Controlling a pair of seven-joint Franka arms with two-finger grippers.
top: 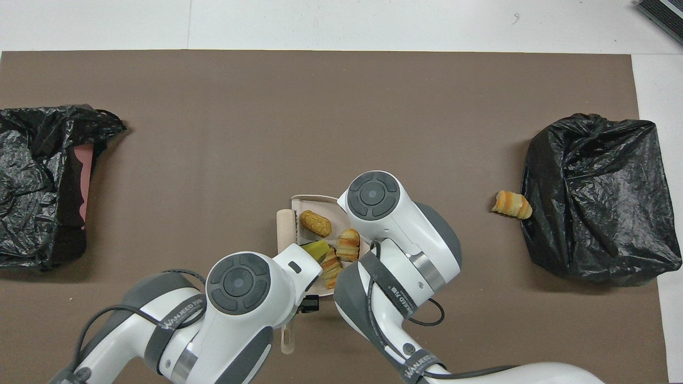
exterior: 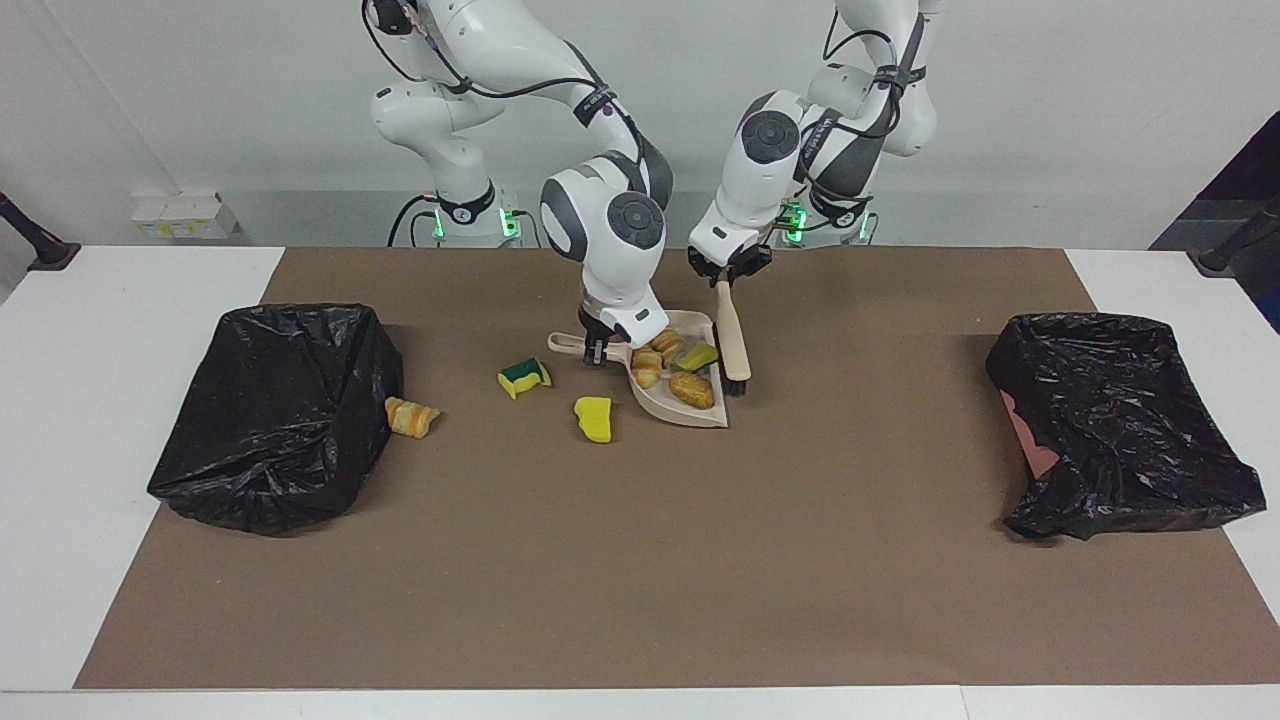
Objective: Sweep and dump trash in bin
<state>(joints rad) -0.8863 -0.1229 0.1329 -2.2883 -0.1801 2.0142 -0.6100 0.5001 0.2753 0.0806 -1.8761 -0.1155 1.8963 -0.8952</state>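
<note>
Brown mat: left fingers (exterior: 728, 276) clamped on brush (exterior: 733, 340), right fingers (exterior: 598, 348) clamped on dustpan (exterior: 672, 405) handle.

Robotics lab, test bench setup. Evidence: two white robot arms (exterior: 610, 215) on fixed bases with green status lights, cabling along links. White table (exterior: 120, 330) covered by brown mat (exterior: 640, 560). Plain white wall (exterior: 1050, 100) with socket box (exterior: 183, 215). Staged props: black-bagged bins (exterior: 275, 415) at both table ends, foam and fake-bread scraps (exterior: 594, 418).
</note>
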